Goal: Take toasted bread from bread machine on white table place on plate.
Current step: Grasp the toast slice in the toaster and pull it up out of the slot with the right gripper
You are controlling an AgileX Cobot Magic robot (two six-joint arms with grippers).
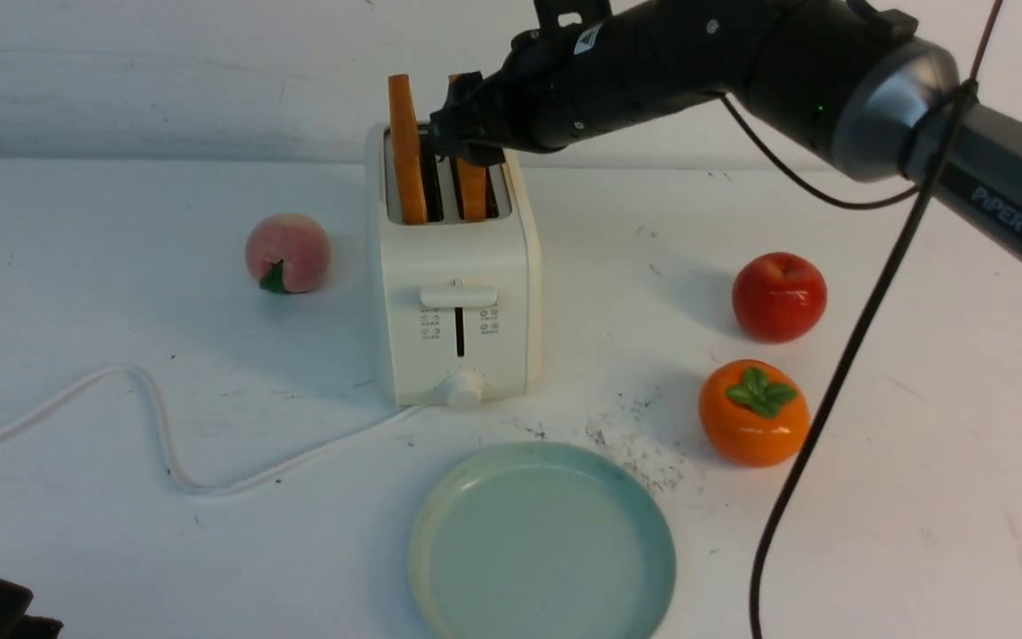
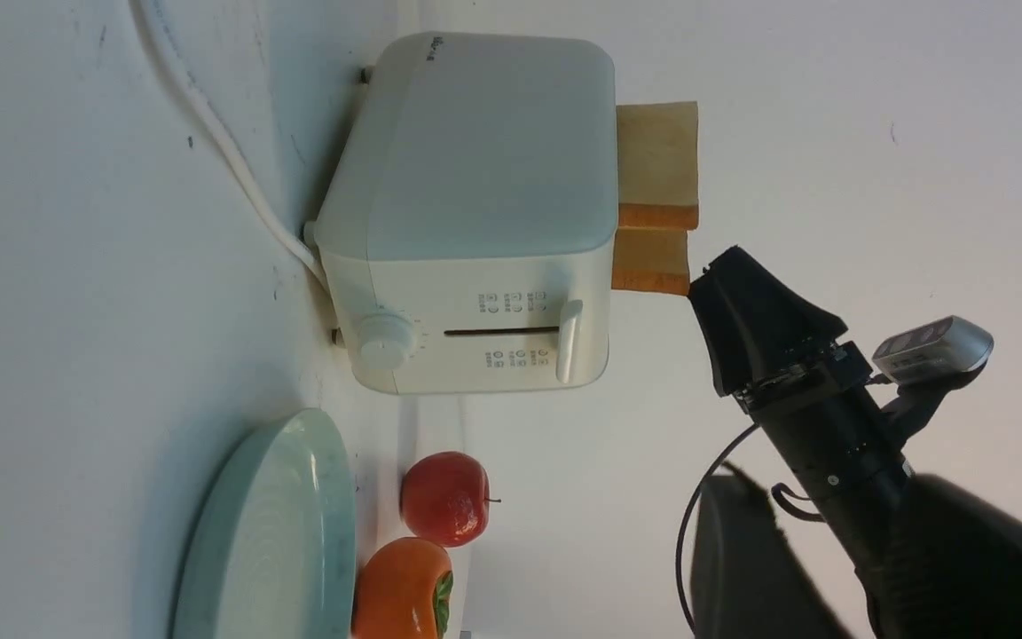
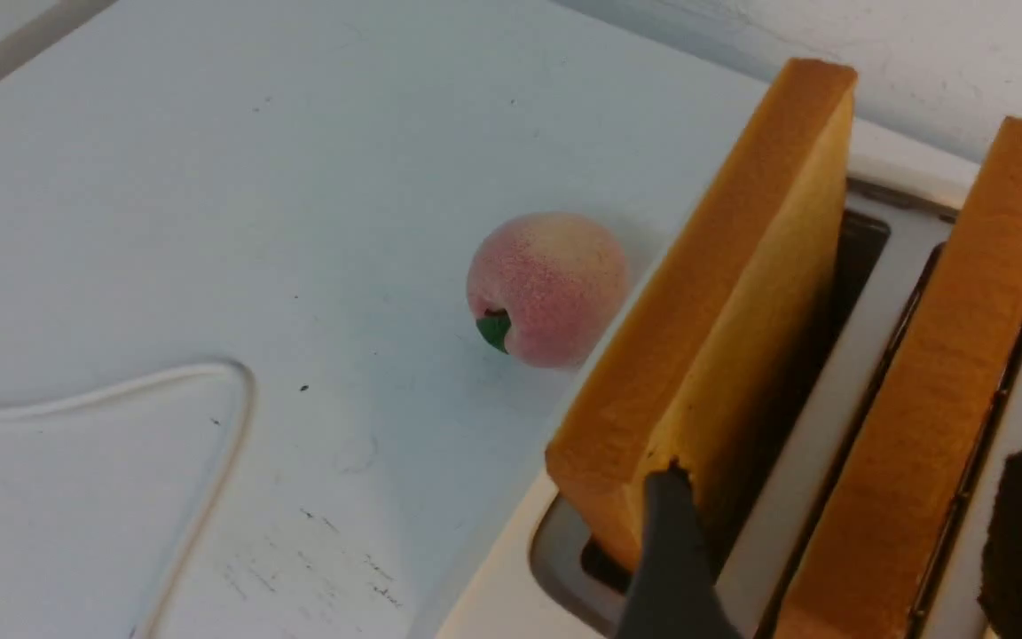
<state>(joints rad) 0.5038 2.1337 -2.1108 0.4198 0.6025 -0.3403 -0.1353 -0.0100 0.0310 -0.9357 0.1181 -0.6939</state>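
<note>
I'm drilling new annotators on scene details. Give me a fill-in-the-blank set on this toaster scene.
1. The bread machine holds ____ slices of toasted bread.
2. The plate lies bare, in ____ of the bread machine.
3. The open right claw straddles the slice in the robot's ____ slot.
4. The lone fruit on the robot's left of the bread machine is a ____.
Missing words: two; front; right; peach.
</note>
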